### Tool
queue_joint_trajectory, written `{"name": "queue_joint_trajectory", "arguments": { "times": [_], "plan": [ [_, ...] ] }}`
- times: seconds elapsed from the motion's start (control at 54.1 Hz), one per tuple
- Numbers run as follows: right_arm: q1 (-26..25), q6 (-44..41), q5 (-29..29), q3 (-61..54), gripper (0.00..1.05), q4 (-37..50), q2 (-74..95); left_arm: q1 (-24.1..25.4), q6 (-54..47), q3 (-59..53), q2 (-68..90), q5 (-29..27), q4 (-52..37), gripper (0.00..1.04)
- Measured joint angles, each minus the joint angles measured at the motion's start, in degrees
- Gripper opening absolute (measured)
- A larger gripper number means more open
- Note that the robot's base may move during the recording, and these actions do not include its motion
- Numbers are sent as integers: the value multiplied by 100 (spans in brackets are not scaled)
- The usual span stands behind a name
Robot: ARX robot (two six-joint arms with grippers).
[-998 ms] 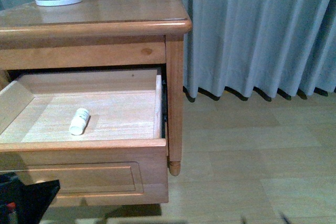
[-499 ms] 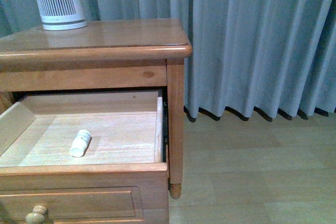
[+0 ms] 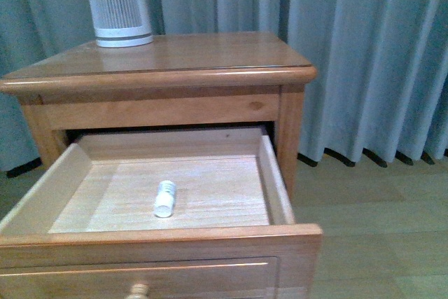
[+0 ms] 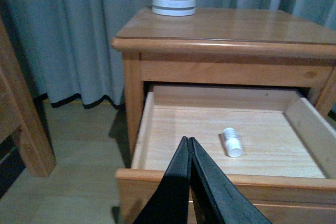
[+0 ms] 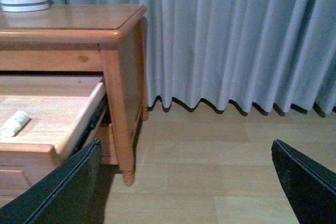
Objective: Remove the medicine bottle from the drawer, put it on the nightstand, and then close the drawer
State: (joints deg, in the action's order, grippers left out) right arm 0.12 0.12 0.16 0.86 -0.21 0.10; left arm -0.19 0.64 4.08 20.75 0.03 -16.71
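The upper drawer of the orange-brown nightstand stands pulled out, pale wood inside. On its floor lies the small white medicine bottle, on its side; it also shows in the left wrist view as the bottle and in the right wrist view as the bottle. My left gripper is shut on nothing, hovering over the drawer's front edge, short of the bottle. My right gripper is open over bare floor beside the nightstand's leg. Neither arm appears in the front view.
A tall white ribbed cylinder device stands at the back of the nightstand top. Grey curtains hang behind and to the right. A wooden furniture leg stands left of the nightstand. Light wood floor lies to the right.
The front view has swung and risen: the nightstand and open drawer now sit more centred, and the bottle appears further right in frame. The drawer and bottle themselves look unmoved.
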Motion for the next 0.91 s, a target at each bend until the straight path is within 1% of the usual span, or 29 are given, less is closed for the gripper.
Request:
{"name": "queue_joint_trajectory", "arguments": {
  "times": [0.277, 0.388, 0.61, 0.684, 0.721, 0.758, 0.906],
  "plan": [
    [-2, -2, -44, 0, 98, 0, 2, 0, 0, -146, -483, -20, 321, 4],
    [-4, -2, -42, 0, 98, 0, 2, 0, -2, -361, -684, -26, 289, 4],
    [-4, 0, 4, 0, 98, 0, 4, 0, -4, -361, -1003, 15, 590, 4],
    [-4, -2, -46, 0, 98, 0, 4, 0, -2, -361, -1266, -35, 918, 4],
    [-4, 0, -46, 0, 98, 0, 4, 7, -4, -361, -1600, -20, 1377, 4],
    [-4, 0, -37, 0, 98, 0, 4, 7, -4, -361, -1864, -20, 1585, 4],
    [-4, -2, -39, 0, 98, 0, 4, 7, -4, -361, -2024, -15, 1652, 4]
  ]
}}
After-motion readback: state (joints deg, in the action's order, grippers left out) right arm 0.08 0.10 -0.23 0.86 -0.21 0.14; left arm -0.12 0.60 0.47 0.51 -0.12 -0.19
